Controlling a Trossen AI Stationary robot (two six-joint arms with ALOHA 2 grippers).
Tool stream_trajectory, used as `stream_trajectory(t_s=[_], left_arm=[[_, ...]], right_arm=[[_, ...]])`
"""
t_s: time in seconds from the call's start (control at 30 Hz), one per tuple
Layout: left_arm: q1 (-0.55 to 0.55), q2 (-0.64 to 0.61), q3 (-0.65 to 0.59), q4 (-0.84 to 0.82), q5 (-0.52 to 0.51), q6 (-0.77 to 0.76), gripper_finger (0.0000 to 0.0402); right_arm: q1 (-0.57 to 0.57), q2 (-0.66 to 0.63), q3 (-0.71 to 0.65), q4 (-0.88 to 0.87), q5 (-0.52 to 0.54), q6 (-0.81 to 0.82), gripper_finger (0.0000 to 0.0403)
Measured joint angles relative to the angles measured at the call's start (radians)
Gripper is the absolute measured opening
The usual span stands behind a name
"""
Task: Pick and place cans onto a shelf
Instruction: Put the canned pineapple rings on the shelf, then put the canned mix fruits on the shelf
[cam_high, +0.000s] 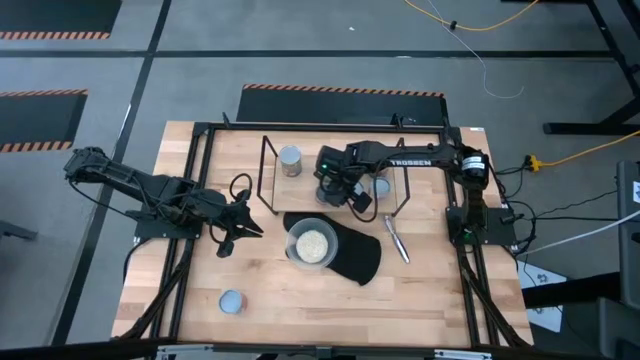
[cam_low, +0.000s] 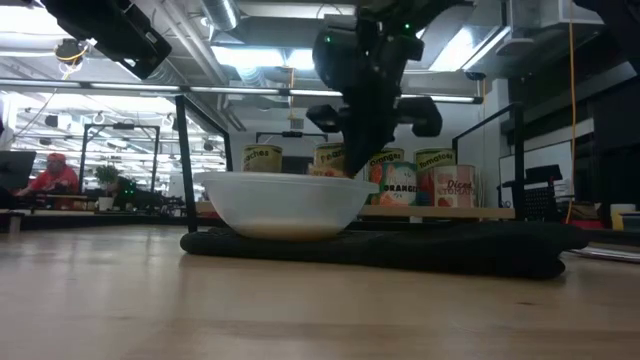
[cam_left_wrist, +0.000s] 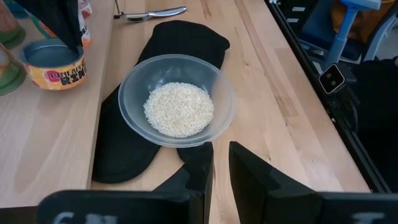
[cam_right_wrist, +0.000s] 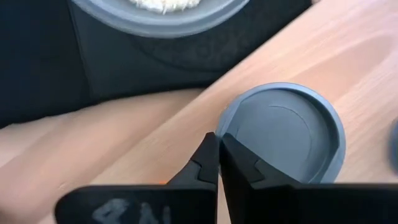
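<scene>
The black rod shelf (cam_high: 337, 178) stands at the table's middle back. Several cans stand in it, seen in the low view (cam_low: 435, 168); the high view shows a silver-topped can (cam_high: 290, 160) and another can (cam_high: 381, 185). My right gripper (cam_right_wrist: 219, 146) is shut and points down, its tips over the rim of a grey-topped can (cam_right_wrist: 286, 134) with a yellow label (cam_left_wrist: 53, 65). One bluish-topped can (cam_high: 232, 302) stands on the table at the near left. My left gripper (cam_left_wrist: 221, 165) is open by a narrow gap and empty, left of the bowl. My right gripper's shut fingertips (cam_right_wrist: 211, 155) come from above and stand at the grey-topped can's rim (cam_right_wrist: 225, 121), on the side toward the bowl. I cannot tell whether they touch it. The can stands upright on the wood.
A clear bowl of pale grains (cam_high: 312, 243) sits on a flat black mat (cam_high: 358, 255) just in front of the shelf. A silver tool (cam_high: 397, 241) lies to the right of the mat. Black frame rails (cam_high: 195, 200) run along the table's sides.
</scene>
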Motion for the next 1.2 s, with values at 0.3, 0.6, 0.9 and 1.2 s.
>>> stream_trajectory(t_s=[0.3, 0.6, 0.9, 1.2], left_arm=[[0.0, 0.0, 0.0, 0.0, 0.0, 0.0, 0.0044], [0.0, 0.0, 0.0, 0.0, 0.0, 0.0, 0.0044], [0.0, 0.0, 0.0, 0.0, 0.0, 0.0, 0.0044], [0.0, 0.0, 0.0, 0.0, 0.0, 0.0, 0.0044]], right_arm=[[0.0, 0.0, -0.018, 0.015, 0.0, 0.008, 0.0019], [0.0, 0.0, -0.018, 0.036, 0.0, 0.011, 0.0043], [-0.001, 0.0, -0.018, 0.038, 0.0, 0.011, 0.0045], [0.003, 0.0, 0.033, 0.022, 0.031, 0.009, 0.0045]])
